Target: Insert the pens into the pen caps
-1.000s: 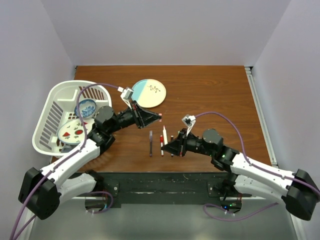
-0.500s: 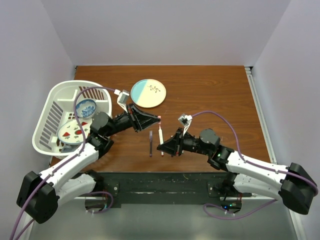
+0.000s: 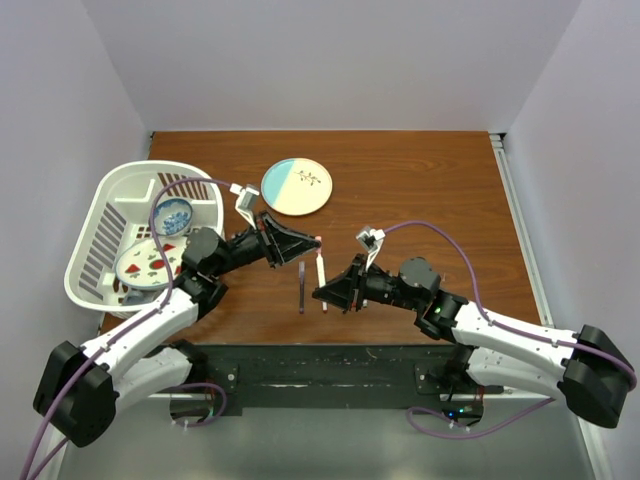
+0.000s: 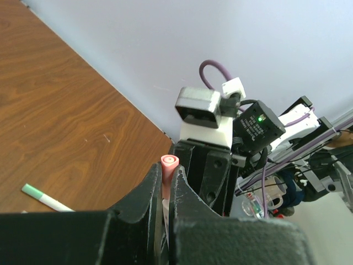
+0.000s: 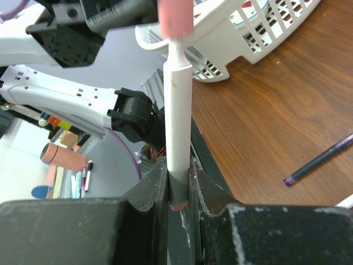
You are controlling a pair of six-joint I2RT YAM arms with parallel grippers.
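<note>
Top external: left claw, angled inward, clamps cap; right claw clamps pen.

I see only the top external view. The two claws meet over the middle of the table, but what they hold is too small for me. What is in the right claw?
Observer: The right wrist view shows the right claw shut on a white pen, gripped near its rear end.
Operator: And the left claw?
Observer: In the left wrist view the left claw is shut on a pink cap, which sticks out past its tips.
Operator: Is the pen seated in the cap?
Observer: Not fully. In the right wrist view the narrow tip reaches the cap's mouth, but it shows bare below the cap.
</note>
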